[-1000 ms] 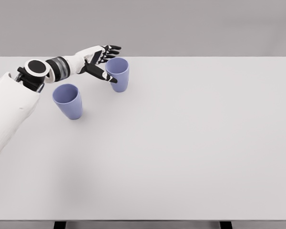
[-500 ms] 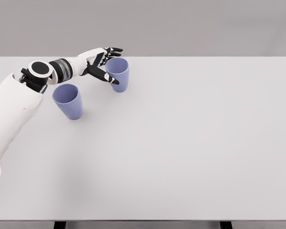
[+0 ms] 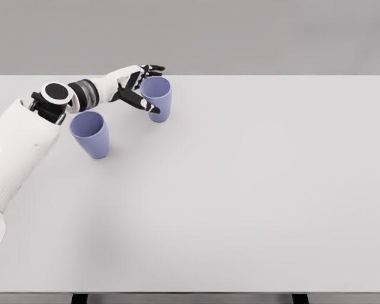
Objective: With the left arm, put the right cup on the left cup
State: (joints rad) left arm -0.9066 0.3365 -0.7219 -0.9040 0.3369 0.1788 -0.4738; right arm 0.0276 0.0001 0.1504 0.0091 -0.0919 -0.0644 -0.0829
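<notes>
The left hand [image 3: 138,85] sat against the left side of the right cup [image 3: 157,99], near its rim, with the fingers spread apart: the thumb reached across the near face of the cup and the other fingers fanned out behind the rim. They bracketed the cup but did not look clamped on it, and whether any fingertip actually touched the wall could not be told from the head view. The cup stood upright on the white desk [image 3: 253,190], toward the far left part of it. The left cup [image 3: 90,134], also upright and the same lilac colour, stood nearer the robot and further left, apart from the other cup and just below the forearm.

The right arm did not show.

The risks from here seemed plain. A grip taken this high, and from one side, could tip the light cup or push it away as the fingers curled in, rather than catching it. If the thumb closed first, the cup might spin out of the hand. Later, the forearm passing low over the left cup could knock it over during the carry.
</notes>
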